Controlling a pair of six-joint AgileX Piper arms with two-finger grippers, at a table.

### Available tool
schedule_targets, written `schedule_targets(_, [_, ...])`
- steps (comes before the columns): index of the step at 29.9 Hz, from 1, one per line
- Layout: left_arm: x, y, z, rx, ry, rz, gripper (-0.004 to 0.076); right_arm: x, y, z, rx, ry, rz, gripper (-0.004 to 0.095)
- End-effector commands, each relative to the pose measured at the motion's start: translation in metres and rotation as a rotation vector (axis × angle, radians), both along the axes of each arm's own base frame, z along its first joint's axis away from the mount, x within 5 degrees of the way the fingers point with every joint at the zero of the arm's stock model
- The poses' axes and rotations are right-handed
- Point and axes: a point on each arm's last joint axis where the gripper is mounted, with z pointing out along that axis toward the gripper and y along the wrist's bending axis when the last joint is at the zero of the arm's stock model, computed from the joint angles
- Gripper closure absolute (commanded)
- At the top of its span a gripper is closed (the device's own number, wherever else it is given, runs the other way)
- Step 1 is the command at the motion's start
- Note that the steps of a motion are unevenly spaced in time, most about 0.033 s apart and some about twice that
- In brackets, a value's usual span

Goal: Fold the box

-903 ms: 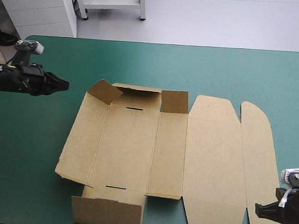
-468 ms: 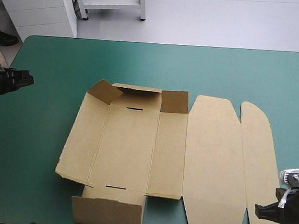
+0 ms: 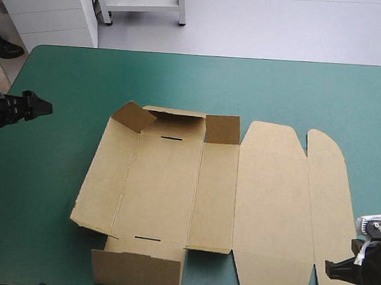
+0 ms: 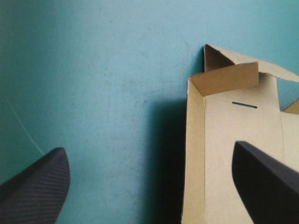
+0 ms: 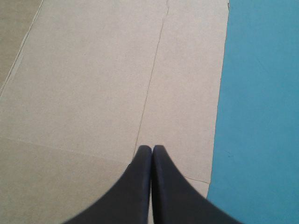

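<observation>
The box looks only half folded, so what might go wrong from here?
The box has a left wall leaning outward, untucked; the open left gripper, off to its side, might shove the whole sheet instead of raising it. The near wall stands unheld and could flop back. The shut right gripper sits over the flat outer flap; a push there may crease it.

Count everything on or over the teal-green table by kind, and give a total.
Brown board box, a cut sheet with some walls raised and the lid flat: 1
Black fin-fingered grippers: 2 (left gripper, jaws open; right gripper, jaws shut)
Total: 3
</observation>
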Motion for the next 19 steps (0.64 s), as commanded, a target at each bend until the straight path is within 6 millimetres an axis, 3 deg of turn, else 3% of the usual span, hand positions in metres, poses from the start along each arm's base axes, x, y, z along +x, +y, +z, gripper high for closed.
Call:
schedule_targets(1, [-0.008, -0.009, -0.005, -0.063, 0.045, -0.033, 0.0046, 0.004, -0.001, 0.01, -0.005, -0.071, -0.003, 0.0928])
schedule_targets(6, [-0.008, -0.013, -0.042, -0.118, 0.148, -0.062, 0.0048, 0.004, -0.001, 0.01, -0.013, -0.072, 0.004, 0.0928])
schedule_targets(12, [-0.009, -0.037, -0.079, -0.158, 0.258, -0.182, 0.0048, 0.004, 0.0, 0.01, -0.014, -0.075, 0.008, 0.0928])
schedule_targets(19, [-0.011, -0.076, -0.098, -0.134, 0.315, -0.374, 0.0048, 0.004, 0.0, 0.01, -0.01, -0.074, 0.01, 0.0928])
